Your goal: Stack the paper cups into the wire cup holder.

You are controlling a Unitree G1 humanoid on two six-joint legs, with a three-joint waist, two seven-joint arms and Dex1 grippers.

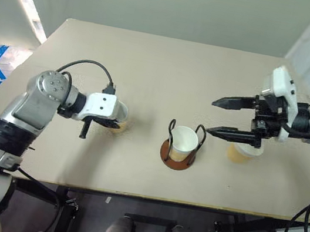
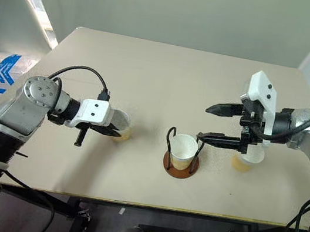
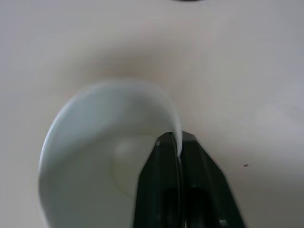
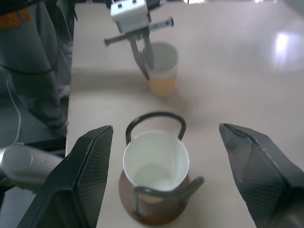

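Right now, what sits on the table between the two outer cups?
The wire holder, with a cup in it, seen from the head views.

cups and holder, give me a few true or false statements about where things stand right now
1. One paper cup sits in the wire cup holder. True.
2. The left hand is shut on the rim of a cup. True.
3. The right hand is shut on a cup. False: its fingers stand wide apart, holding nothing.
4. The third cup lies tipped over on the table. False: it stands upright beneath the right hand.
5. The holder holds three cups. False: just one.
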